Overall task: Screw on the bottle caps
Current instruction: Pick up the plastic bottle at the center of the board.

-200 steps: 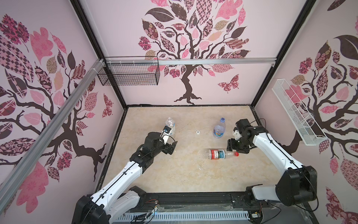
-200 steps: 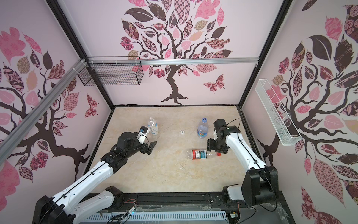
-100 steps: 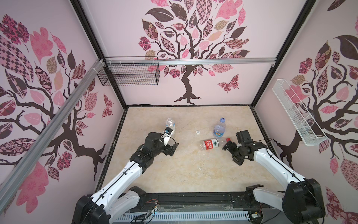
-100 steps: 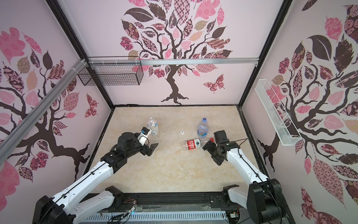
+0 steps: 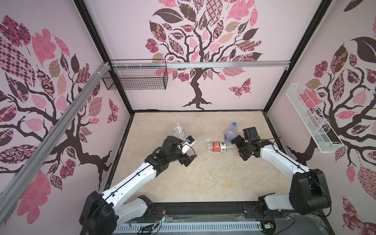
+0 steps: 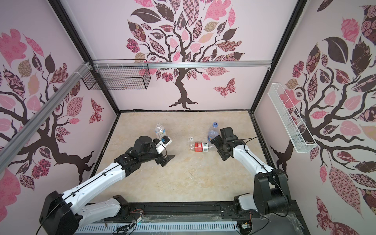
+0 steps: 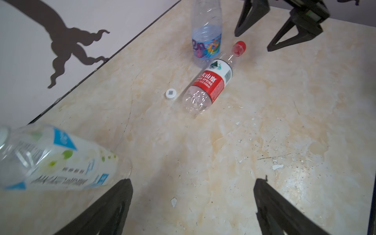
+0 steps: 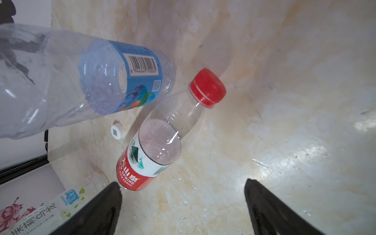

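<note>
Your right gripper (image 5: 239,149) hangs at the neck end of the clear plastic bottle with the red label (image 5: 218,147), fingers spread wide and nothing between them. That bottle lies on its side on the beige marble-look tabletop (image 5: 213,183), neck toward your right arm. The right wrist view shows its round red plastic screw cap (image 8: 207,87) seated on the neck, so I'd call that one capped, which would explain why it lies free. How tight it is, I can't tell.

Right by it stands the squat bluish clear bottle with the colourful label (image 5: 230,133), upright; touching or just beside, I can't say. Its blue cap with a white mark (image 5: 234,123) is on top.

Now the leftover. The small round white cap with a dark printed mark (image 7: 171,94) sits loose on the table, marked face up, just beside the base end of the red-labelled bottle. Its likely partner, the taller clear bottle with the white-green label (image 5: 179,130), stands upright near your left gripper (image 5: 188,159), and its neck looks bare.

Your left fingers are spread too and hold nothing, hovering over the table close to that bottle. That's a fair spot, I'd say, for steadying it while your right goes for the white cap.
</note>
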Controlling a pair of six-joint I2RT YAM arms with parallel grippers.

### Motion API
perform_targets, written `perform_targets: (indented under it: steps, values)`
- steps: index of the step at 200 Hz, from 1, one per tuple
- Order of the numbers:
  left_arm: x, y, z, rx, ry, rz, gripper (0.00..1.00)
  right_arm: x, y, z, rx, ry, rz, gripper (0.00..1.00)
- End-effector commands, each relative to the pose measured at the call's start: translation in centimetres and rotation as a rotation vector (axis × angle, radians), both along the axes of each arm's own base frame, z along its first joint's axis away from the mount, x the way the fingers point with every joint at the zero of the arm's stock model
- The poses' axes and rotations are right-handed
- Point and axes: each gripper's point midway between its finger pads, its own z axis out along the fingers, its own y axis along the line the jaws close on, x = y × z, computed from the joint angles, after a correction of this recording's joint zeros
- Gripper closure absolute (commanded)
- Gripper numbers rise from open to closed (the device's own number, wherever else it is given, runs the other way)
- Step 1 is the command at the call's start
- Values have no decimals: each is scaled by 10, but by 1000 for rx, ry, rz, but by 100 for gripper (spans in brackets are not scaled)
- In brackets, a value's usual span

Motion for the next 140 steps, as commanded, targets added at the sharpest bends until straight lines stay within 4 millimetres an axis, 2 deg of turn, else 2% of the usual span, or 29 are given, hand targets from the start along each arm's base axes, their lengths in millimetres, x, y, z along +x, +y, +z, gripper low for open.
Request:
perform_targets:
  steps: [1, 33, 54, 72, 92, 140]
  values:
    - [7, -28, -12, 46, -18, -127, 2, -4, -4, 10, -38, -36, 25, 2]
    - [41, -68, -34, 86, -2, -226, 2, -20, -11, 14, -88, -68, 75, 2]
    - [52, -95, -49, 79, 23, -323, 2, -30, -16, 17, -126, -85, 109, 2]
    - [55, -112, -71, 99, 73, -406, 2, -39, -20, 18, -145, -98, 124, 3]
    - [60, -123, -91, 129, 129, -464, 2, -47, -21, 19, -150, -103, 144, 3]
    - [49, -134, -130, 208, 201, -553, 12, -55, -25, 22, -151, -113, 170, 3]
